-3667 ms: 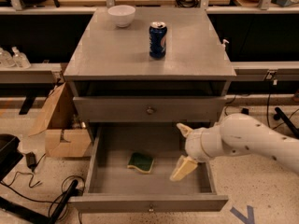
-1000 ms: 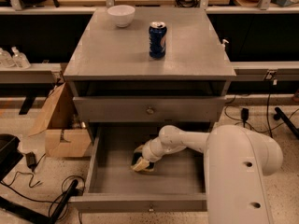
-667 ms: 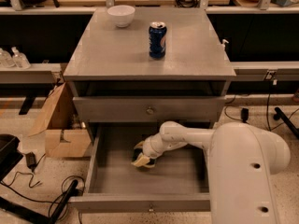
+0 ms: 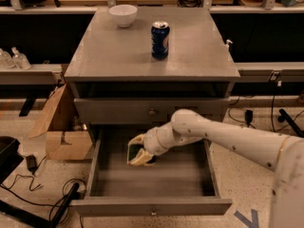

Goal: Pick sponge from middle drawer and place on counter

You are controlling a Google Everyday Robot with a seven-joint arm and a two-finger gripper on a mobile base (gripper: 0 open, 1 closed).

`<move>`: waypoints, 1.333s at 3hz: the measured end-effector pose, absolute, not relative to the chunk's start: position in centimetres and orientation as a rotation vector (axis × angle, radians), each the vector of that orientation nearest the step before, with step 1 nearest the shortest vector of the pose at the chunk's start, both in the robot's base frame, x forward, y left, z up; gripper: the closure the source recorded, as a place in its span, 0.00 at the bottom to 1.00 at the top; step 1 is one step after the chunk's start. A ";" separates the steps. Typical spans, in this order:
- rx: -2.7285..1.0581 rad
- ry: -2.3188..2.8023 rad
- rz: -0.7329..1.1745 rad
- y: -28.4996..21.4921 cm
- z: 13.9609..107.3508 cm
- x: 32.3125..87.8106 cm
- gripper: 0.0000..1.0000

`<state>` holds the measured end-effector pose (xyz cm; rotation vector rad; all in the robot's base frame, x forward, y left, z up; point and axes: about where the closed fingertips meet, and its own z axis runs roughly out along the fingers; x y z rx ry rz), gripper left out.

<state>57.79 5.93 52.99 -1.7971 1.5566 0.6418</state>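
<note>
The sponge is held clamped between the two pale fingers of the gripper, over the left rear part of the open middle drawer. The white arm is extended in from the right. On the counter above, a blue soda can is stood near the middle and a white bowl at the back left.

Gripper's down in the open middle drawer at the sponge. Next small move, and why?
Probably lift the sponge and ease outward. The gripper sits low in the middle drawer, seemingly closed on the sponge, close under the shut drawer front above. It needs to clear that before going to the counter.
</note>
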 end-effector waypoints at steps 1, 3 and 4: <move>-1.839 1.480 0.658 5.1 62.6 56.9 1.00; -1.872 1.441 0.594 4.5 80.5 60.6 1.00; -1.790 1.449 0.556 5.4 86.2 62.6 1.00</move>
